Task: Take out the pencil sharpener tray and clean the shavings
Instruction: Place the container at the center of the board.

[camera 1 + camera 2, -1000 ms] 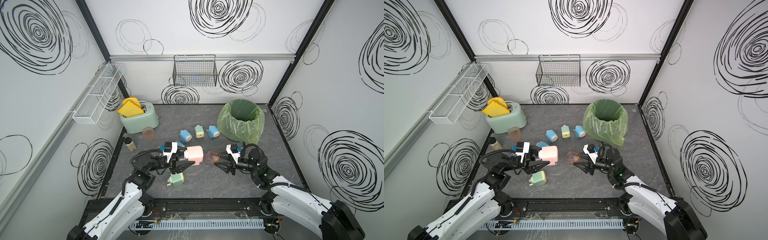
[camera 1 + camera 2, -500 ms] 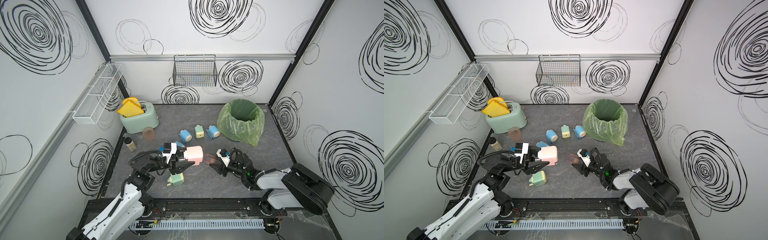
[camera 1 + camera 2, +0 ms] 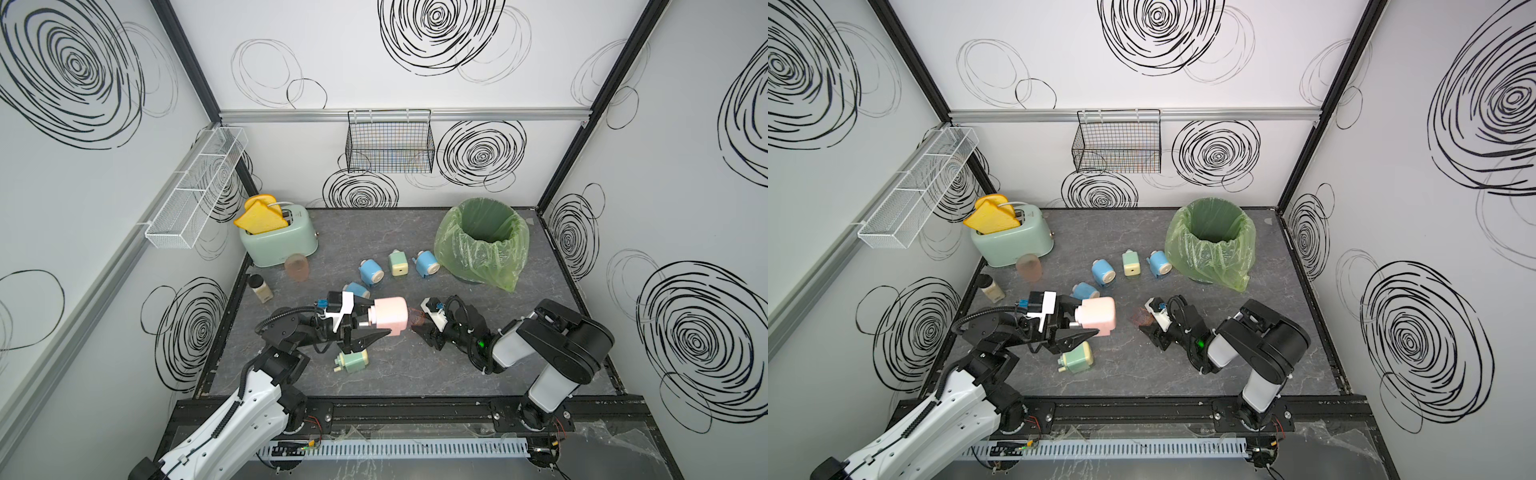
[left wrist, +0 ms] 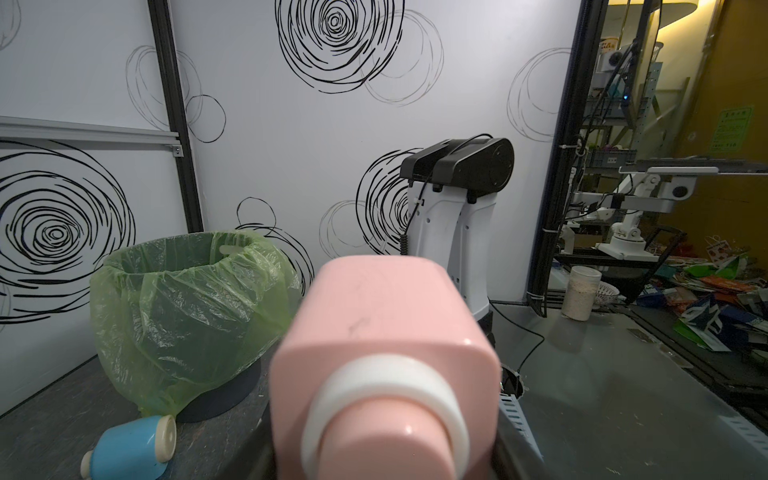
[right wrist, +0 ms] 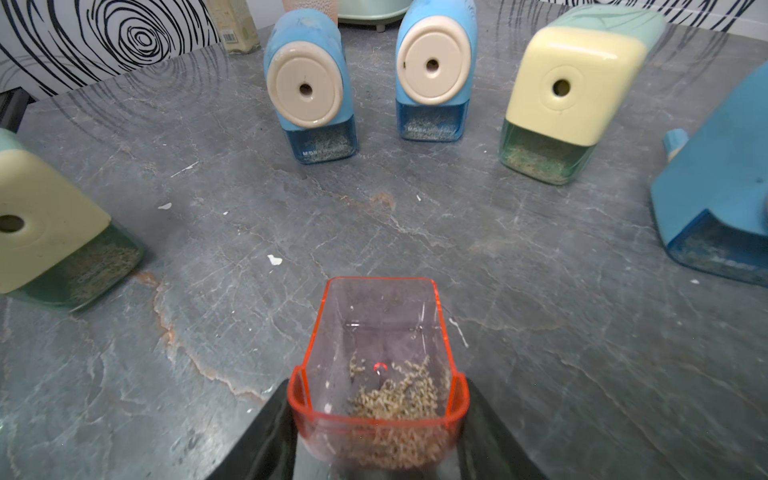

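My left gripper [image 3: 376, 322] is shut on the pink pencil sharpener [image 3: 390, 316], holding it off the table; it fills the left wrist view [image 4: 386, 332]. My right gripper [image 3: 420, 318] is shut on the clear red tray [image 5: 378, 365], apart from the sharpener and just right of its end in both top views [image 3: 1140, 318]. Tan shavings [image 5: 395, 399] lie heaped at the tray's gripped end. My right fingers [image 5: 266, 440] press on both side walls. The green-lined bin [image 3: 469, 253] stands at the back right.
Behind the grippers stand blue sharpeners [image 3: 371, 271] [image 3: 427, 262] and a yellow-green one [image 3: 399, 264]. A green sharpener [image 3: 353, 360] stands upright near the front. A mint toaster [image 3: 278, 241], a pink cup [image 3: 297, 267] and a small bottle [image 3: 260, 287] sit at back left.
My right gripper has shifted the tray slightly left toward the pink sharpener, and the right arm has folded, its elbow now raised. The left arm has not moved.
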Motion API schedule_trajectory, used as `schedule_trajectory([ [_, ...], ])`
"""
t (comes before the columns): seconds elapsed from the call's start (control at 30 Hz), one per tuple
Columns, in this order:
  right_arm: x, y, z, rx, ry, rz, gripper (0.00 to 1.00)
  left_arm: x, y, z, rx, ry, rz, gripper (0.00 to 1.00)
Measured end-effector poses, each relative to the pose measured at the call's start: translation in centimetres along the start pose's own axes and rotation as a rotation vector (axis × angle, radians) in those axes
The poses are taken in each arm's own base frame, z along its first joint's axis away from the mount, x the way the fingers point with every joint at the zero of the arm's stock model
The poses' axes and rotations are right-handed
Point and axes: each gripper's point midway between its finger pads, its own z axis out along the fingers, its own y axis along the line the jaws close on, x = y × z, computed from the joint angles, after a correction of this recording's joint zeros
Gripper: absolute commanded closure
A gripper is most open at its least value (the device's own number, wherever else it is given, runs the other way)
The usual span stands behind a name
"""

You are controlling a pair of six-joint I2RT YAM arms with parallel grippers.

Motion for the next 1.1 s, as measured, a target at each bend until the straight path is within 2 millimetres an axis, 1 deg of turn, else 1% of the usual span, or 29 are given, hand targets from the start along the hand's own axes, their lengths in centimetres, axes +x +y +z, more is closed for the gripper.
schedule_trajectory([
  [0.17, 0.0, -0.1, 0.7, -0.002, 0.012, -0.005, 0.34, 0.1, -0.3, 0.0, 0.006, 0.003, -0.001, 0.86],
  [0.4, 1.7, -0.1, 1.0, -0.005, 0.089, 0.011, 0.3, 0.0, -0.3, 0.0, 0.004, 0.001, 0.003, 0.86],
  [0.5, 1.6, -0.1, 1.1, -0.009, 0.095, 0.014, 0.26, 0.0, -0.3, 0.0, 0.002, 0.0, 0.004, 0.86],
  [0.6, 1.4, 0.1, 0.9, -0.016, 0.103, 0.017, 0.22, 0.0, -0.3, 0.0, 0.004, 0.0, 0.004, 0.86],
  [0.67, 0.8, 0.3, 0.6, -0.025, 0.104, 0.019, 0.19, 0.0, -0.4, 0.0, 0.004, -0.001, 0.004, 0.86],
  [0.8, -1.6, 0.5, 0.7, -0.046, 0.103, 0.025, 0.17, -0.1, -0.3, 0.0, -0.001, -0.003, 0.006, 0.86],
  [0.87, -3.2, 0.2, 1.4, -0.048, 0.118, 0.033, 0.2, -0.2, -0.3, 0.0, -0.004, -0.006, 0.011, 0.86],
  [0.9, -3.7, -0.1, 1.7, -0.045, 0.128, 0.037, 0.23, -0.3, -0.4, -0.1, -0.005, -0.007, 0.013, 0.86],
  [1.0, -5.8, -1.4, 2.9, -0.021, 0.171, 0.053, 0.3, -0.5, -0.3, -0.2, -0.019, -0.013, 0.016, 0.86],
  [1.07, -6.5, -2.1, 3.6, -0.006, 0.205, 0.06, 0.32, -0.5, -0.2, -0.2, -0.029, -0.016, 0.017, 0.86],
  [1.1, -6.5, -2.3, 3.7, 0.001, 0.222, 0.062, 0.32, -0.6, -0.1, -0.3, -0.032, -0.017, 0.016, 0.86],
])
